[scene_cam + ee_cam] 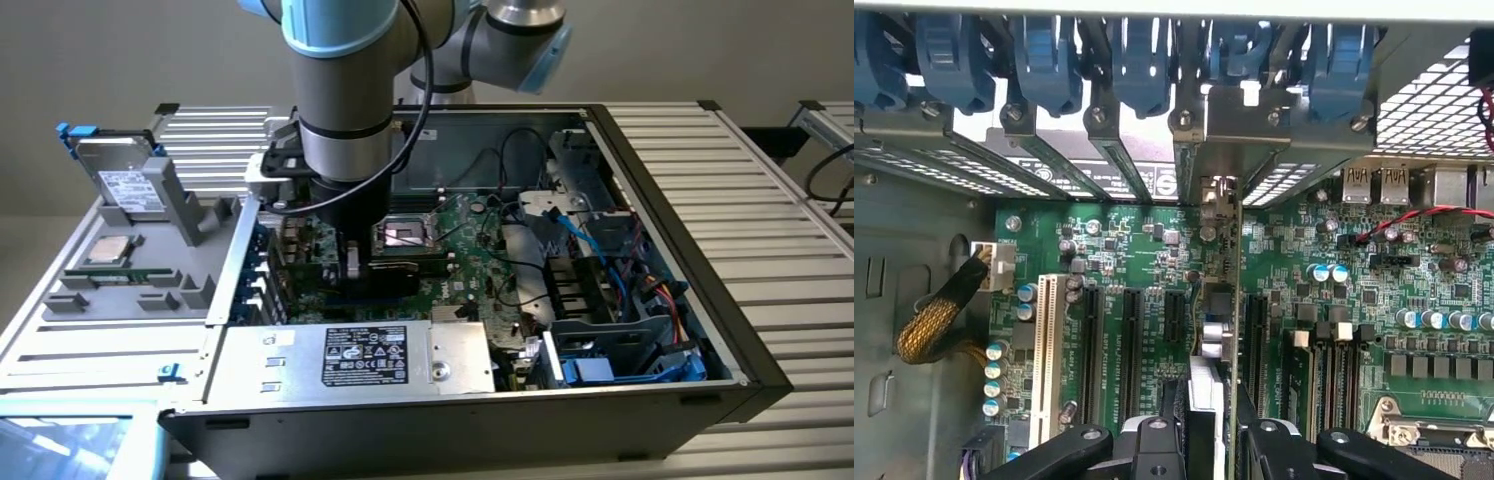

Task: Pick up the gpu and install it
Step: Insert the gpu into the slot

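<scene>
Gripper [1210, 440] is clamped on the gpu [1216, 300], fingers [1154, 445] pressed against either face of the card, which stands on edge and runs away from the wrist toward the case's rear slot brackets [1104, 160]. You're in the install step, not the pick: the card is already down inside the case [747, 330], low over the motherboard [1314, 270], and in the exterior view the arm [344, 110] reaches straight down among the expansion slots near the cpu socket [404, 237]. The card's lower edge looks lined up with a black slot [1172, 315] area, but you can't tell from here whether the edge connector is seated or just resting above it. Its bracket end sits by the open gap in the rear panel under the blue latches [1144, 60]. My read: seating calls for a straight, square push with the card kept upright, bracket tracking into that gap. Parts tray [127, 270] with the hard drive [127, 185] sits well apart on the exterior view's left.
</scene>
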Available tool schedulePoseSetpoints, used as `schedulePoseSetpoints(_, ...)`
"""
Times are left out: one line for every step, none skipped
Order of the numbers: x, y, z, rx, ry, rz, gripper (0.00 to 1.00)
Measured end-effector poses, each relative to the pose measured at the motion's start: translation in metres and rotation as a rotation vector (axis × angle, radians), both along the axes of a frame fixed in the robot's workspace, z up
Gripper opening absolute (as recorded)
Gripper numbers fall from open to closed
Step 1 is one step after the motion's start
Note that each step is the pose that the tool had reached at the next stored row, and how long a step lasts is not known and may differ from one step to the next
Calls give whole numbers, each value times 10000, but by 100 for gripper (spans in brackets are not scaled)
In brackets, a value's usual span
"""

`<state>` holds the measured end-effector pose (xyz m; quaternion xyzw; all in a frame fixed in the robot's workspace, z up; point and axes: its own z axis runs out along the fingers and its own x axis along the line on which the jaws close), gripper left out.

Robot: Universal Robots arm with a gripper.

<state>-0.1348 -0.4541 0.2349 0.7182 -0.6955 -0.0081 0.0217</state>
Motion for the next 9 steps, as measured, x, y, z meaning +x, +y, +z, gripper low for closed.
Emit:
schedulePoseSetpoints(0, 0, 0, 0, 0, 10, 29)
schedulePoseSetpoints(0, -1, 0, 0, 0, 24, 29)
schedulePoseSetpoints(0, -3, -1, 2, 1, 37, 29)
schedulePoseSetpoints(0, -3, -1, 1, 1, 39, 29)
schedulePoseSetpoints(0, -3, -1, 1, 1, 40, 29)
schedulePoseSetpoints(0, -3, -1, 0, 2, 41, 29)
schedulePoseSetpoints(0, -3, -1, 0, 2, 44, 29)
schedulePoseSetpoints(0, -3, 0, 0, 2, 47, 29)
schedulePoseSetpoints(1, -3, -1, 0, 3, 51, 29)
